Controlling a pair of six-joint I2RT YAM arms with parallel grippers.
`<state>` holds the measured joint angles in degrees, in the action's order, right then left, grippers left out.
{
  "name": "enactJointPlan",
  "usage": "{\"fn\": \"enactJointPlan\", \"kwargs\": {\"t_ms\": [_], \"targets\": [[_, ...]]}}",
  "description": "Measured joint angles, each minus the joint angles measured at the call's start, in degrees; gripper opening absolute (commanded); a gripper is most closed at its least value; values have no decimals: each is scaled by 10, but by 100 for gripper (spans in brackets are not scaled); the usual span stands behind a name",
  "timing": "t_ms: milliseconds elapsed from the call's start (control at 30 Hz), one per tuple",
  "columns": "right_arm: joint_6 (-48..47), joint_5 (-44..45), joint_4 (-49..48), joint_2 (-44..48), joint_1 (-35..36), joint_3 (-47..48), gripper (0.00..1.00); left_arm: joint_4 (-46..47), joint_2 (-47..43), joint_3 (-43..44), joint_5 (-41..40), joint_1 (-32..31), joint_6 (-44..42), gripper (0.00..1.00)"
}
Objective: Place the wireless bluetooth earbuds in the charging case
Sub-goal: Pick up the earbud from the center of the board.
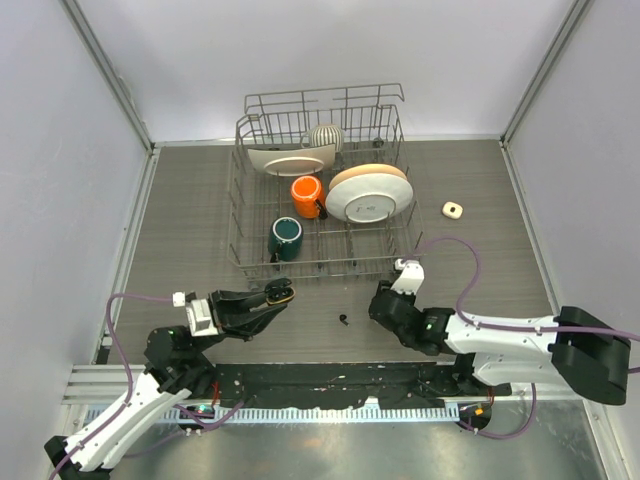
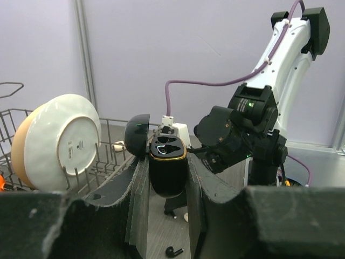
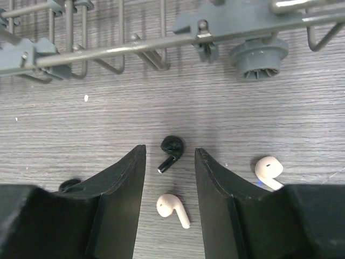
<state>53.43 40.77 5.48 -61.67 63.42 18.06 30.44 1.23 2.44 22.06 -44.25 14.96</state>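
Observation:
My left gripper (image 1: 272,297) (image 2: 168,162) is shut on the black charging case (image 2: 167,171) (image 1: 279,292). The case has a gold rim, and its lid (image 2: 137,135) stands open. My right gripper (image 1: 380,305) (image 3: 170,162) is open just above the table. A black earbud (image 3: 171,149) lies between its fingertips, and a cream-white earbud (image 3: 173,209) lies further back in the gap. A second cream-white earbud (image 3: 268,169) lies outside the right finger. Another black earbud (image 1: 344,320) (image 2: 173,251) lies on the table between the two grippers.
A wire dish rack (image 1: 240,215) stands mid-table holding plates (image 1: 368,192), an orange mug (image 1: 307,193) and a green mug (image 1: 286,236). Its front rail and foot (image 3: 257,56) are just beyond my right gripper. A small cream case (image 1: 453,209) lies right of the rack.

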Motion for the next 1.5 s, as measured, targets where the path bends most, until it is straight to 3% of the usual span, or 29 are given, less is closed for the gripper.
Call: {"fn": "enactJointPlan", "kwargs": {"t_ms": [233, 533, 1100, 1400, 1500], "targets": [[32, 3, 67, -60, 0, 75, 43, -11, -5, 0, 0, 0, 0, 0], [72, 7, 117, -115, 0, 96, 41, -21, -6, 0, 0, 0, -2, 0], [94, 22, 113, -140, -16, 107, 43, -35, -6, 0, 0, 0, -4, 0], [95, 31, 109, -147, -16, 107, 38, -35, -6, 0, 0, 0, -4, 0], [96, 33, 108, -149, -16, 108, 28, -35, -6, 0, 0, 0, -4, 0]]}}
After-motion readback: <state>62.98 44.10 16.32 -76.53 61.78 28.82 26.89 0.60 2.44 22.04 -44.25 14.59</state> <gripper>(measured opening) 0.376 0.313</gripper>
